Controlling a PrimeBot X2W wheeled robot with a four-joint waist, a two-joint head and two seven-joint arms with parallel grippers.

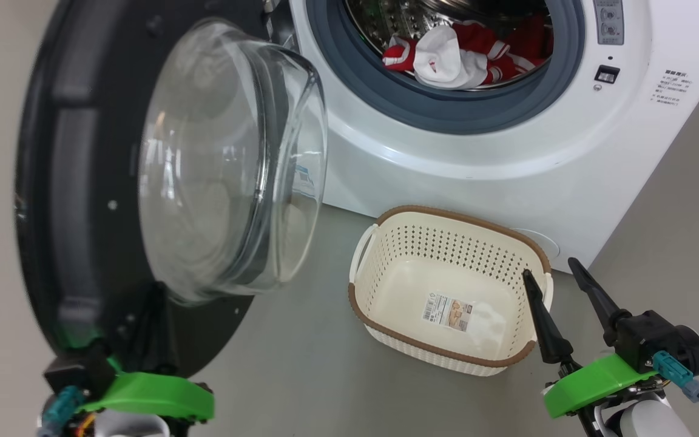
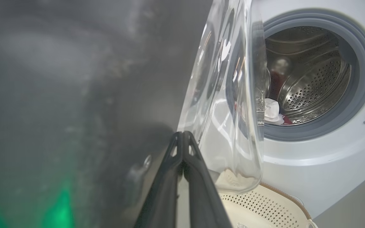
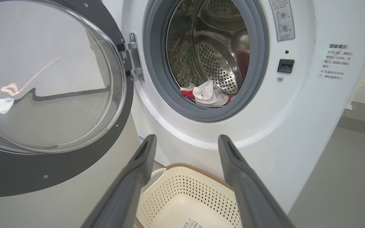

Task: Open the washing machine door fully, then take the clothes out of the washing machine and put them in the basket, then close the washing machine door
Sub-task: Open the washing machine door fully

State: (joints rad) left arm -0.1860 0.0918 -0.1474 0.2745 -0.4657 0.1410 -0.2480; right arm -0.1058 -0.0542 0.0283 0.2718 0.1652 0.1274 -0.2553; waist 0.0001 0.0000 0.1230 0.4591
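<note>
The washing machine door (image 1: 52, 182) stands swung out to the left, its glass bowl (image 1: 228, 164) bulging toward me. My left gripper (image 1: 149, 303) is shut and holds nothing, low against the door's black inner face (image 2: 74, 95). Its tips (image 2: 182, 134) reach the base of the glass. The red and white clothes (image 1: 465, 51) lie in the drum of the washing machine (image 1: 507, 152), also seen in the right wrist view (image 3: 208, 95). The cream basket (image 1: 446, 291) sits on the floor below the drum mouth. My right gripper (image 1: 551, 270) hangs open and holds nothing over the basket's right rim (image 3: 187, 139).
The grey rubber ring (image 1: 446, 109) frames the drum mouth. The door hinge (image 3: 133, 53) sits at the mouth's left side. Grey floor (image 1: 301, 364) lies between door and basket and spreads to the machine's right (image 3: 344, 177).
</note>
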